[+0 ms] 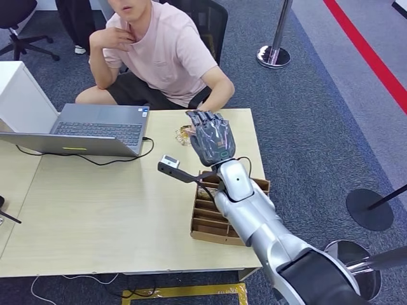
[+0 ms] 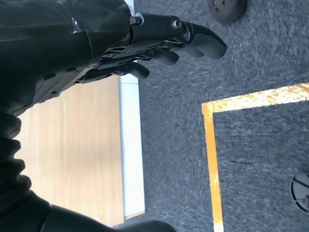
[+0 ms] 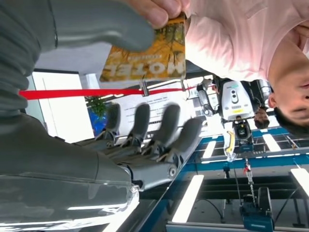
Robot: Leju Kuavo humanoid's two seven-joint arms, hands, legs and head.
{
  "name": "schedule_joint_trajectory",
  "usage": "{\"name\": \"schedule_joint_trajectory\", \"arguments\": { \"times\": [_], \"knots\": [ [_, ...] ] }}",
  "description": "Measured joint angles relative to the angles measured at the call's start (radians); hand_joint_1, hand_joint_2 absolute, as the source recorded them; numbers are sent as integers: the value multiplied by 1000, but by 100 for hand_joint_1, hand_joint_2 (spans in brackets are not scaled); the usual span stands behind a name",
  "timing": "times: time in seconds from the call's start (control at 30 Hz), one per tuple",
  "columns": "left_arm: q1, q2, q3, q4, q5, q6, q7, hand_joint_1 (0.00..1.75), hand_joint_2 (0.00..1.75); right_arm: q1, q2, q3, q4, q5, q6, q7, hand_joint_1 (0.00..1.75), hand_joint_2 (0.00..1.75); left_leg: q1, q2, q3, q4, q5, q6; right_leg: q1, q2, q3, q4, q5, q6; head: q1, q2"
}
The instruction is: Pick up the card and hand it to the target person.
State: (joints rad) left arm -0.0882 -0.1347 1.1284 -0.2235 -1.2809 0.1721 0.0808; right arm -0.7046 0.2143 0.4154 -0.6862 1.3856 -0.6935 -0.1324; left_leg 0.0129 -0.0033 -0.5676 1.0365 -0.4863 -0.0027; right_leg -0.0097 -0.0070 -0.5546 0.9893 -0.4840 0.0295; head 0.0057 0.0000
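Note:
The card (image 3: 149, 53) is orange-yellow with printed letters. A person's fingertips (image 3: 156, 10) pinch its edge. My right hand (image 1: 211, 136) is raised over the far side of the table (image 1: 96, 216), reaching toward the seated person in a pink shirt (image 1: 168, 44). Its thumb (image 3: 102, 24) lies along the card, while its fingers (image 3: 156, 130) stretch out straight with a clear gap between them and the card. In the head view the card (image 1: 184, 135) peeks out just left of that hand. My left hand (image 2: 160, 43) hangs beside the table edge with its fingers straight, holding nothing.
A grey laptop (image 1: 96, 130) stands open at the back left. A brown cardboard divider box (image 1: 211, 219) lies under my right forearm, with a small white device (image 1: 170, 166) and cable beside it. A stanchion base (image 1: 273, 56) stands on the carpet beyond.

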Motion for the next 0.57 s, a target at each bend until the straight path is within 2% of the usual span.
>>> {"name": "schedule_joint_trajectory", "arguments": {
  "times": [0.27,0.4,0.53,0.57],
  "knots": [
    [0,5,0,0,11,12,4,0,0,-33,0,-17,25,-43,0,1,0,175,0,0,0,0,0,0,0,0,0,0,0,0,0,0],
    [0,6,1,0,24,14,7,0,0,-90,-7,-86,65,-280,38,-55,0,175,0,0,0,0,0,0,0,0,0,0,0,0,0,0],
    [1,9,2,0,30,13,8,0,0,-142,-43,-187,99,-537,171,-82,0,175,-1,0,0,1,0,0,0,0,0,0,1,0,0,0],
    [1,9,2,0,30,13,8,0,0,-147,-48,-200,101,-565,190,-83,0,175,-1,0,0,1,0,0,0,0,0,0,1,0,0,0]
  ]
}}
